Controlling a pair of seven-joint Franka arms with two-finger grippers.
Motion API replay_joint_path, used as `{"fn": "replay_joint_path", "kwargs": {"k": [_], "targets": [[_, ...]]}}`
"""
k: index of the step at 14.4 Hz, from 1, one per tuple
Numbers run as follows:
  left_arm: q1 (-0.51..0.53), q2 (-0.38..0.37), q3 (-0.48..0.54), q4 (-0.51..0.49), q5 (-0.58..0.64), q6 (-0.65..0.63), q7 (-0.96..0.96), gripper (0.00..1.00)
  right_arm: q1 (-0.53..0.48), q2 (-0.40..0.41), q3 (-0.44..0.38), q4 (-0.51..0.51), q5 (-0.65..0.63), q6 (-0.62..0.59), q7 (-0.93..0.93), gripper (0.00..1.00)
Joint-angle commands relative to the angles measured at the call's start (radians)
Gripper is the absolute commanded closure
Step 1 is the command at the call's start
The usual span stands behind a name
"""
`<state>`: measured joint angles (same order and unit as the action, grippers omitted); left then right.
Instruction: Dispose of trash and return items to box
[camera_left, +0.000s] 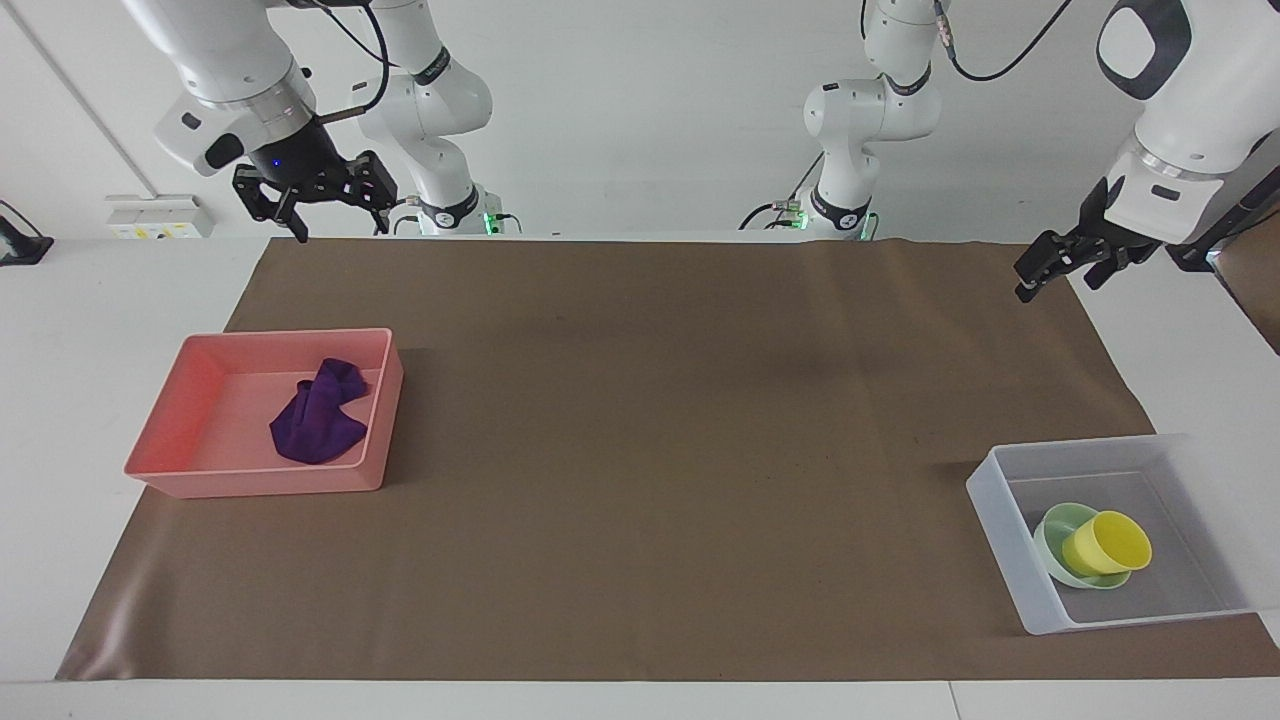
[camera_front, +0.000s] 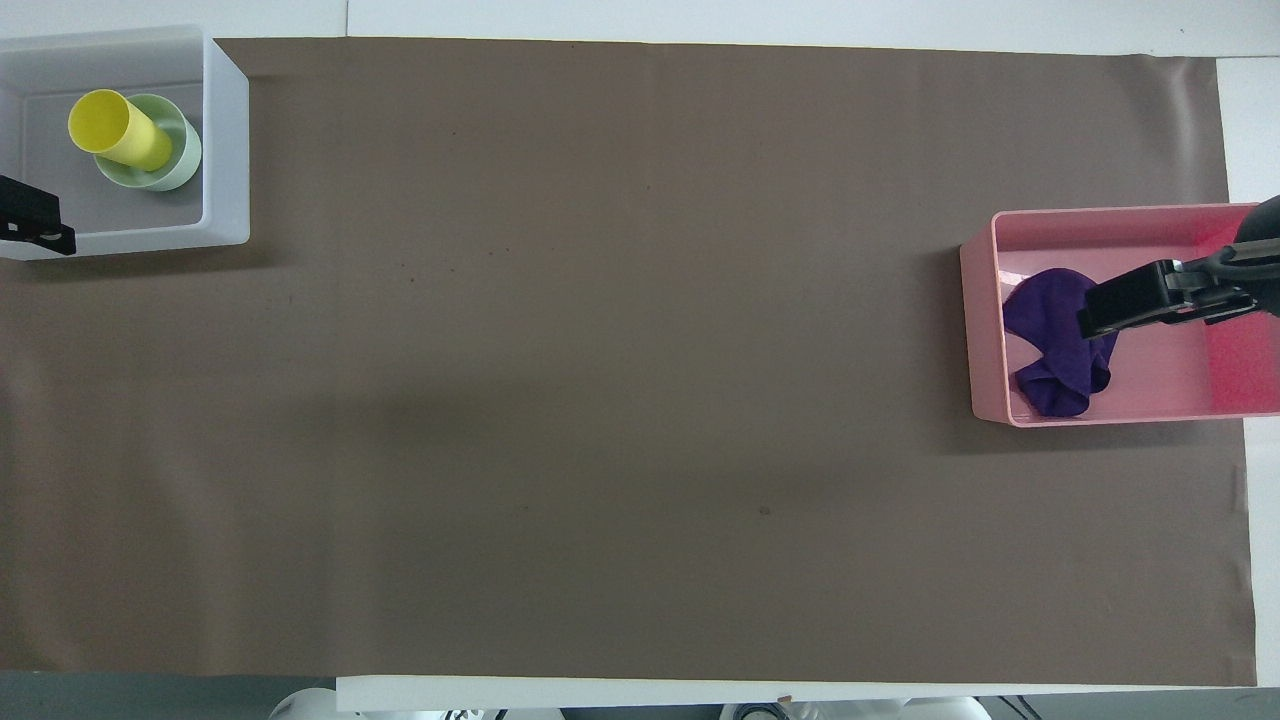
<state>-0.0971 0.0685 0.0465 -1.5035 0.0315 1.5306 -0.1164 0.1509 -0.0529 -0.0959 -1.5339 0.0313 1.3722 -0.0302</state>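
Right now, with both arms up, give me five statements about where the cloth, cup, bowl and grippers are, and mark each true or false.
1. The purple cloth lies in the pink tray. True.
2. The yellow cup stands alone on the brown mat. False: it sits in the green bowl, inside the clear box.
3. The left gripper holds the cup. False: it is raised over the mat's edge, fingers open and empty.
4. The right gripper is empty, raised near the table edge nearest the robots. True.
5. The bowl lies in the pink tray. False: it is in the clear box.
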Motion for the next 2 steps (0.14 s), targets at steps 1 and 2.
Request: {"fn": "replay_joint_path", "kwargs": {"k": [1,2], "targets": [[-0.001,0.031,0.001,0.049,0.022,-0.04,0.033,0.0,-0.008,-0.008,0.002,-0.012,0.004,-0.002,-0.005,0.01],[0.0,0.031,0.001,0.049,0.021,-0.04,0.034,0.0,-0.008,-0.008,0.002,-0.012,0.004,-0.002,-0.005,0.01]]}}
